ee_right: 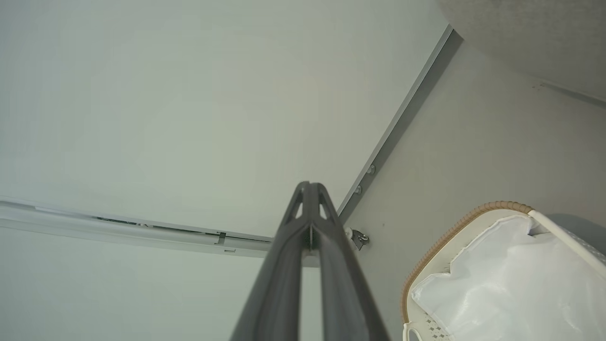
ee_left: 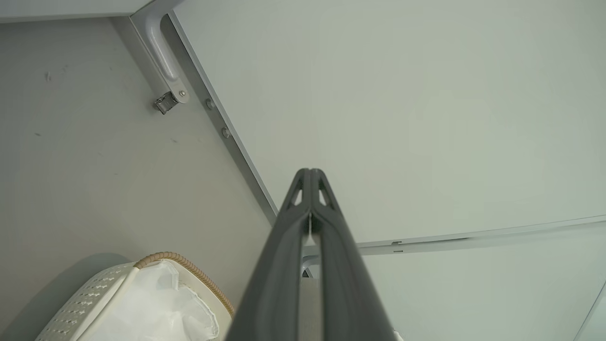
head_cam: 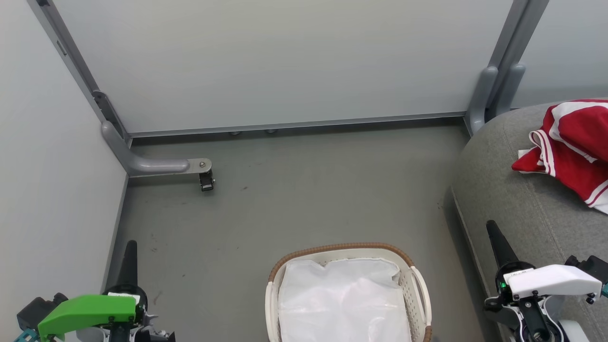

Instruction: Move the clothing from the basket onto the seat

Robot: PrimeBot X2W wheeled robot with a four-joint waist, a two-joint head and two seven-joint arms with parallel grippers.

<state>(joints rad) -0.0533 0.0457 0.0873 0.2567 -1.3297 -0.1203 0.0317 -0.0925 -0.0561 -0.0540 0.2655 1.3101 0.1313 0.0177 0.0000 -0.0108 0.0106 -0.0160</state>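
The clothing (head_cam: 572,142) lies crumpled on the seat (head_cam: 513,213) at the far right of the head view. It is bright red fabric with white stripe trim along its hems and a white band across the top, and its right part is cut off by the picture's edge. Whether the heap is one piece or two cannot be told. The seat is a large grey upholstered cushion with a rounded edge and a seam running down its side. The basket (head_cam: 342,247) stands on the grey floor (head_cam: 294,190) just left of the seat. It is oval, white and perforated, with a brown woven-look rim and white loop handles. A wrinkled white liner (head_cam: 342,299) is spread inside it. The left tool (head_cam: 131,243) rests at the lower left, well apart from the basket, its two dark fingers pressed together and gripping nothing, as the left wrist view confirms. The right tool (head_cam: 490,224) rests at the lower right over the seat's edge, also closed tight on nothing. Pale wall panels (head_cam: 285,61) with grey frames stand behind the floor.
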